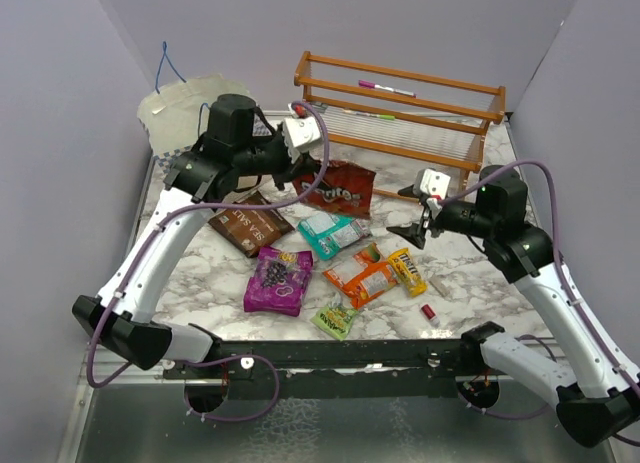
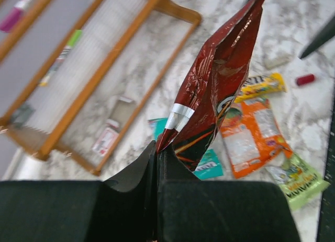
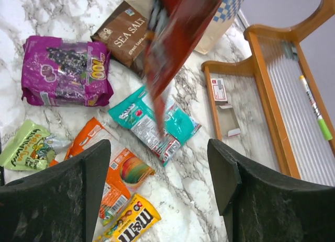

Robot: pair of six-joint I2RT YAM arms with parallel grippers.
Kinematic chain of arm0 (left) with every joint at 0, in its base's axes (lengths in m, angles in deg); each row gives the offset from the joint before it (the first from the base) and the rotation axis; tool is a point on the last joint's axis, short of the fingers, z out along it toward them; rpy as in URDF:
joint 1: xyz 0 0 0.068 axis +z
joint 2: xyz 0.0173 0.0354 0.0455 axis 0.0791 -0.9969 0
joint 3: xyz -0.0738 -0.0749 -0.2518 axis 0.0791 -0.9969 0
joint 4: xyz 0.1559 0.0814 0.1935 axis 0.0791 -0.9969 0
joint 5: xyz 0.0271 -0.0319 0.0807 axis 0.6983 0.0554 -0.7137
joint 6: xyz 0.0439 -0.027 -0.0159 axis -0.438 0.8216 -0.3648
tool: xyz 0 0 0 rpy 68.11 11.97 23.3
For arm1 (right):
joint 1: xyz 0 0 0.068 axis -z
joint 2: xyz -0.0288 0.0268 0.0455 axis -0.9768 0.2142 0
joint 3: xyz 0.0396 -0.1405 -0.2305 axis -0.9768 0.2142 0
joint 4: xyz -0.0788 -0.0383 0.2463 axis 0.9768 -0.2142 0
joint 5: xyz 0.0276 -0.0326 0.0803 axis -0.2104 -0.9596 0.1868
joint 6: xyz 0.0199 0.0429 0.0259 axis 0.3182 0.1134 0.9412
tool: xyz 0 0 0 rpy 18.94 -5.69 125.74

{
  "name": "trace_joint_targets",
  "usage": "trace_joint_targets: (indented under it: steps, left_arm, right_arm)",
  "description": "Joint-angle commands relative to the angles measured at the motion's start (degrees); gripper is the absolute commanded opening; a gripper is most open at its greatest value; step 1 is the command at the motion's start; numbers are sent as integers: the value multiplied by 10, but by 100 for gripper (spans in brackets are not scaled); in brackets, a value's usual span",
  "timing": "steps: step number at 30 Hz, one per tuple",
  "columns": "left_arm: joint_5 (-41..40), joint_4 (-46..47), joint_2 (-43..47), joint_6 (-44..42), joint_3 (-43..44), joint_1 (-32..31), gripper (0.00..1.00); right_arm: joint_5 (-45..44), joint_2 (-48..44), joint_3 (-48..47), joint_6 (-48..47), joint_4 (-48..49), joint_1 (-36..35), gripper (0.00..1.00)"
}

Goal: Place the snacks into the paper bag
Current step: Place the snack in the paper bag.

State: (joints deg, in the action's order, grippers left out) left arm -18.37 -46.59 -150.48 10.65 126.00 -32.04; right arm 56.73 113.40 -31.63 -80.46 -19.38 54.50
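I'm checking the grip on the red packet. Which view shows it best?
Left wrist: the red packet is close up, its corner pinched in the left claw. Top external shows it small; right wrist, blurred, grip out of frame.

Paper bag [image 1: 180, 108] back left; rack [image 1: 400, 113] back right; snacks [image 1: 278, 280] on table [image 1: 200, 273] before them; one packet [image 2: 214, 80] in my left claw [image 2: 157, 150].

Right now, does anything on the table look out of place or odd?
The red packet dangles slanted, pinched by just one corner in the left gripper. A tiny red cylinder lies loose near the yellow M&M's packet, clearly not a packet itself.
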Motion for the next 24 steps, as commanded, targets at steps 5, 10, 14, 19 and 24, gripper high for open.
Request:
trace_joint_targets:
  steps: [5,10,14,19,24]
  left_arm:
    - [-206,33,15,42,144,16,0]
    - [-319,61,-8,33,221,17,0]
    - [-378,88,-36,7,278,17,0]
    - [-463,122,-73,-46,339,17,0]
    - [-503,172,-95,-95,362,30,0]
  right_arm:
    - [-68,-40,91,-23,50,12,75]
    - [-88,-54,146,-22,75,13,75]
    - [-80,-64,173,-13,90,20,74]
    - [-75,-74,182,-9,95,26,74]
    - [-67,-72,187,-9,97,28,74]
